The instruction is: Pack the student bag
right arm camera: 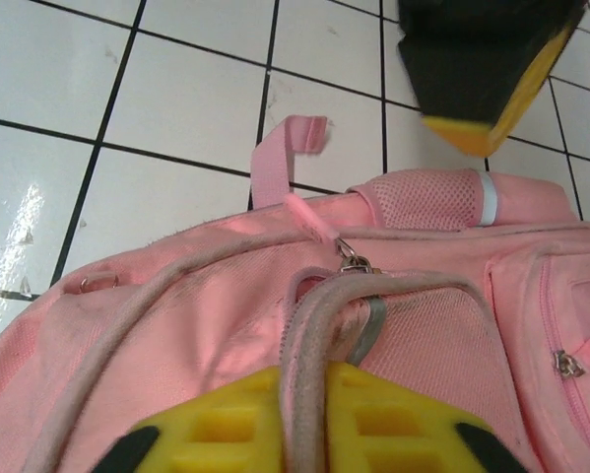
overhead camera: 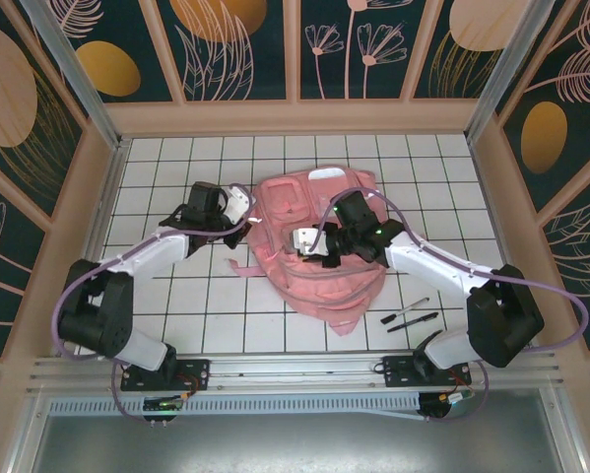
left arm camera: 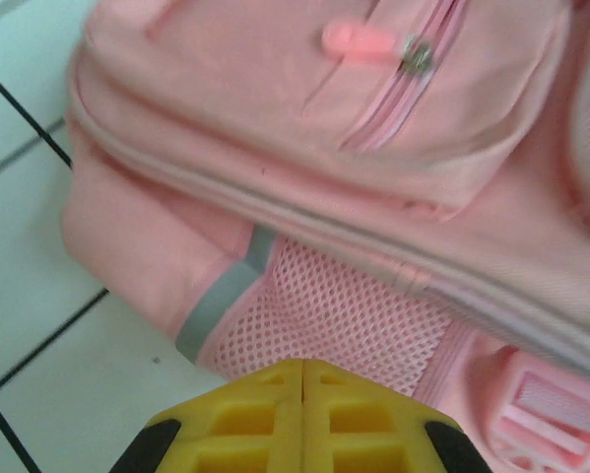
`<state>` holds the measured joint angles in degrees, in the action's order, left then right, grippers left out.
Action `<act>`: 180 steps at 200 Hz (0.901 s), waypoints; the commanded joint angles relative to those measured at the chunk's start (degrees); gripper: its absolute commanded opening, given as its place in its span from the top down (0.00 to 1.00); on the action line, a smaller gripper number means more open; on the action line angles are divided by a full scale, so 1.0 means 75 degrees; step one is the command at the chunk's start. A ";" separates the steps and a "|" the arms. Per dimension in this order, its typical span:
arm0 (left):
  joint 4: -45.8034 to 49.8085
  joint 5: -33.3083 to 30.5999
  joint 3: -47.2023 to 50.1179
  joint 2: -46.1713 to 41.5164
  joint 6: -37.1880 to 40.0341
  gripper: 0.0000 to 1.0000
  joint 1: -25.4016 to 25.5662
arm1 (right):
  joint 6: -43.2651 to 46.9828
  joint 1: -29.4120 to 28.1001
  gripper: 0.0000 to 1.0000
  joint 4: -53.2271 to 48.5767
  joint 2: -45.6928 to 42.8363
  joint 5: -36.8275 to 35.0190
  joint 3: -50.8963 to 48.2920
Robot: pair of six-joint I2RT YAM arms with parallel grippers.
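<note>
While the large pink fabric backpack (overhead camera: 319,284) lies flat near the middle of the white tiled table (overhead camera: 176,315), between my two arms, I record nothing going into it yet. My right gripper (right arm camera: 304,419) sits over the bag's top face, its yellow fingers pinching the greyish-pink piped edge of a zipped pocket that runs up between them. I judge this hold is meant to lift or steady the upper panel so that an opening can be reached. My left gripper (left arm camera: 302,389) is at the bag's left flank, just beside the mesh side pocket (left arm camera: 344,315) with its grey stripe. Its fingers are pressed together with nothing between them, probably to brace the fabric; I cannot tell whether they touch it. Two dark pens (overhead camera: 413,320) lie on the tiles near the right arm, well apart from the bag, likely awaiting packing.
</note>
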<state>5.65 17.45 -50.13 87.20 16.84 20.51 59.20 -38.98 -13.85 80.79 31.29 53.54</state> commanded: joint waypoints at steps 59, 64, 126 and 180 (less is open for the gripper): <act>-0.0611 0.2643 0.0564 -0.2486 0.2929 0.01 0.1133 | -0.6247 0.0334 0.01 0.5564 -0.3476 -0.5179 -0.2541; -0.0548 0.2711 0.0508 -0.2439 0.3032 0.01 0.1247 | -0.6875 0.0346 0.01 0.5464 -0.3655 -0.6127 -0.2506; 0.0213 0.0141 -0.0511 -0.0479 0.4149 0.16 0.2962 | -1.0890 0.1349 0.01 0.0823 -0.4552 -0.7988 -0.1524; 0.0055 -0.0491 -0.1571 0.0421 0.3274 0.84 0.3235 | -1.1688 0.1395 0.02 -0.0390 -0.4780 -0.7556 -0.1853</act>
<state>7.01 17.06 -57.47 89.65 43.24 44.69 -21.93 -28.97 -9.72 45.80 -25.23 40.73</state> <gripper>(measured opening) 0.386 0.991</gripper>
